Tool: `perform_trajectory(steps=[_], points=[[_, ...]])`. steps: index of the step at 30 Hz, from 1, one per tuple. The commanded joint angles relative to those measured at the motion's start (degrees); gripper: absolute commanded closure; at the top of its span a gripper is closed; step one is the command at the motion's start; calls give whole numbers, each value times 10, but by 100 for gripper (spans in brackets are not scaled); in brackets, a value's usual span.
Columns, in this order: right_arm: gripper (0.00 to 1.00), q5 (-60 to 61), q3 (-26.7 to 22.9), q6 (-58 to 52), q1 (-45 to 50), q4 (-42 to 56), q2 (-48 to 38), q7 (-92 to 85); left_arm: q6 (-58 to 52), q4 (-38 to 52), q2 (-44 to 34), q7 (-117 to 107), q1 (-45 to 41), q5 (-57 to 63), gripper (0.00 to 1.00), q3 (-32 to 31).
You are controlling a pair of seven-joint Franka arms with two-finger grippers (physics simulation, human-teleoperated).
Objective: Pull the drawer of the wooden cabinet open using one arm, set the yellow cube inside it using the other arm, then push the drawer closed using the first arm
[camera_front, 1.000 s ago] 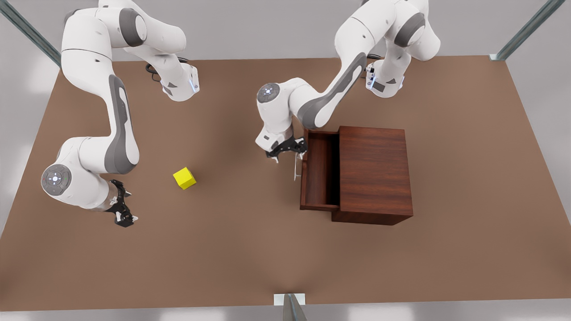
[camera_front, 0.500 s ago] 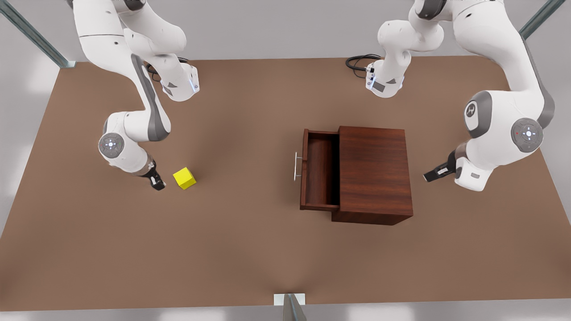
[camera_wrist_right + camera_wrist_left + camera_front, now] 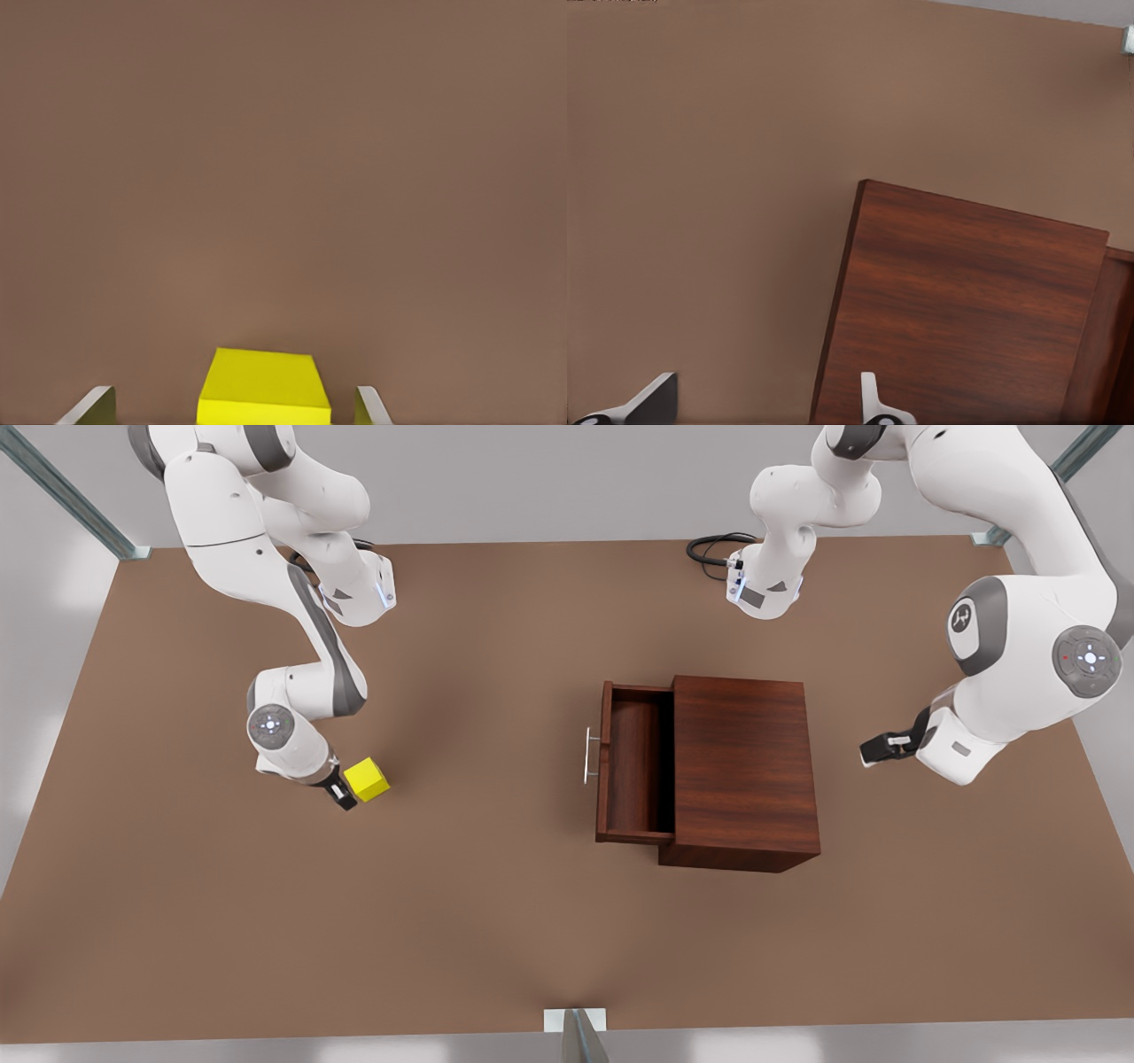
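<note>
Surface: brown tabletop under both my arms, grey walls behind, metal frame posts at the corners.
Yellow cube: small, bright, plain-faced yellow cube resting on the table toward the front view's left, well apart from the cabinet; in my right wrist view it sits between my fingertips with table showing on either side of it.
Right gripper: my right gripper is low at the cube, just beside its edge in the front view; my fingers stand apart, one on each side of the cube, and neither pad touches it.
Drawer: dark reddish-brown tray pulled out of the cabinet toward the front view's left, its inside bare, with a slim silver bar handle on the front face.
Wooden cabinet: boxy, streaky dark red-brown wood, largest thing on the table; in my left wrist view its grained top lies below my fingertips.
Left gripper: my left gripper hangs off the cabinet's far side, on the front view's right, clear of the wood; fingers spread apart and empty.
</note>
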Motion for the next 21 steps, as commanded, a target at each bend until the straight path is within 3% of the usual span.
perform_trajectory(steps=[1, 21], points=[[0, -2, 2, 13, 0, -3, 3, -57, -4, 0, -1, 123, -2, 1, 0, -1], [0, -13, 12, 55, -1, -22, 58, -72, -2, 0, 0, 123, -3, 0, 0, -2]])
